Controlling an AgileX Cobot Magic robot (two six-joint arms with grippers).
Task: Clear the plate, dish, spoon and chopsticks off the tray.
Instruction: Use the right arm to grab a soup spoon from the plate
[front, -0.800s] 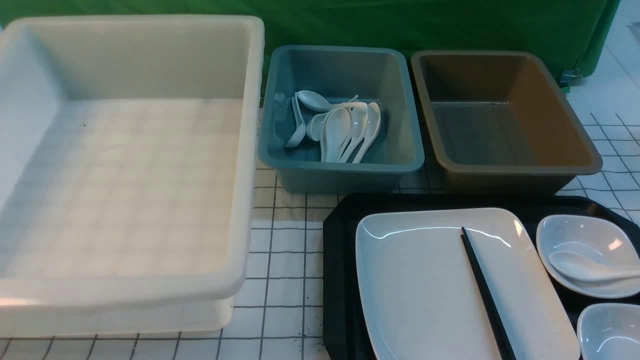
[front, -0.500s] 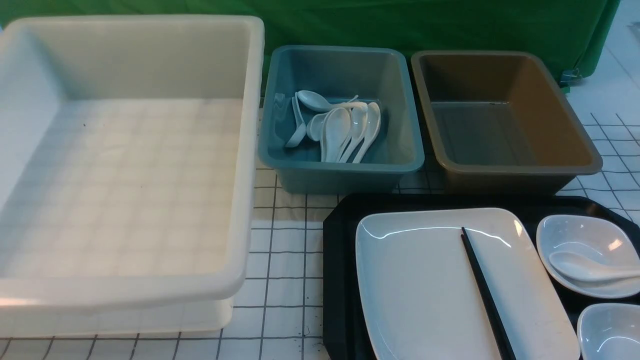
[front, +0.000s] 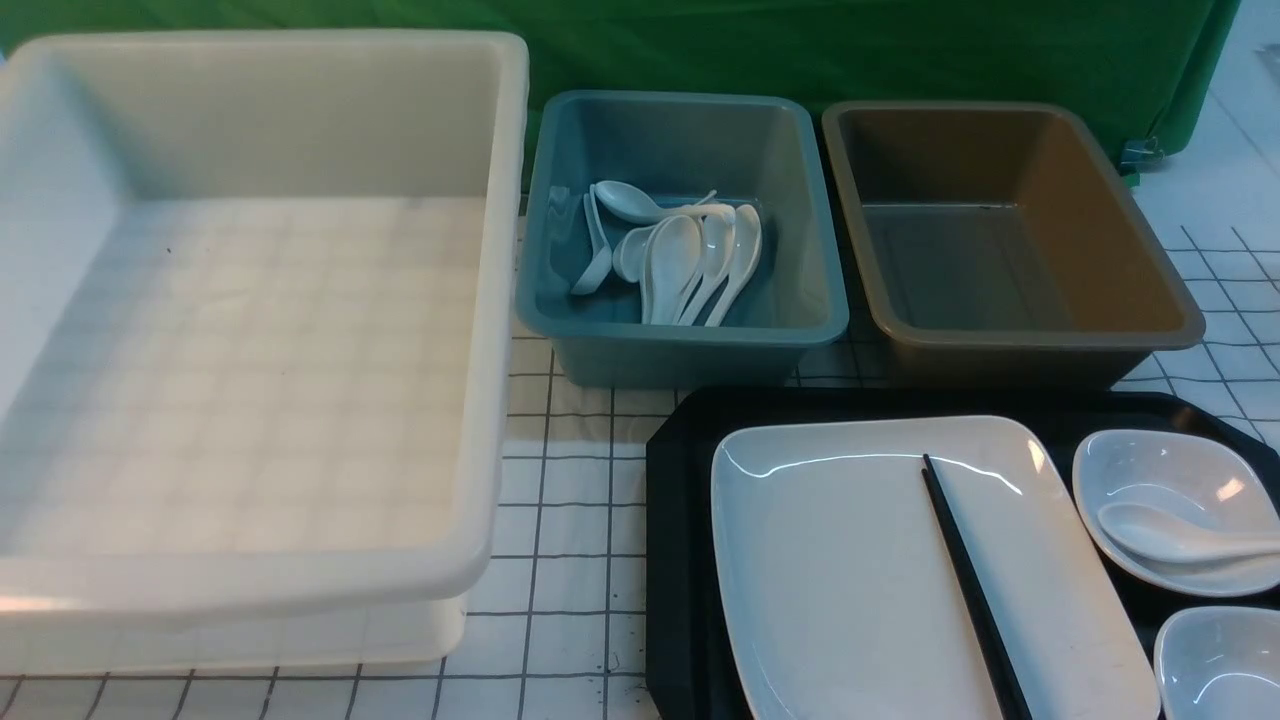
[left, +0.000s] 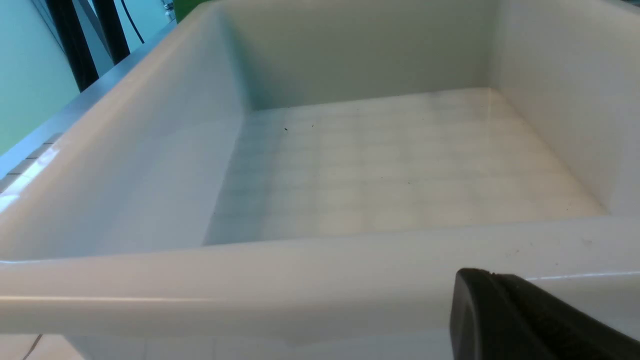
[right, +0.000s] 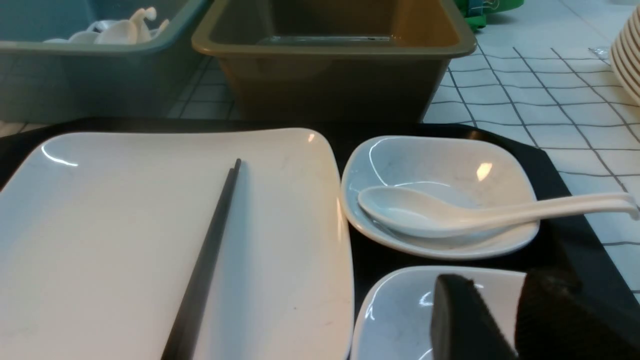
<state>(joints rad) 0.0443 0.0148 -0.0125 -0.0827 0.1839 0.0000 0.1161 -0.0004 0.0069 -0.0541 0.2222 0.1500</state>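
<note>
My right gripper (right: 500, 292): partly open, empty, over the near dish (right: 395, 320). Beyond its fingers (right: 465, 325), the spoon (right: 400, 210) lies in the far dish (right: 500, 155). To their left, chopsticks (right: 210, 250) rest on the plate (right: 100, 225), all on the tray (right: 545, 160). My left gripper (left: 492, 300): closed, facing the white bin (left: 250, 280).

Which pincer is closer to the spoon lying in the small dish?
Right. The right pincer is at the neighbouring dish, beside the spoon; the left pincer is at the white bin rim, far away.
</note>
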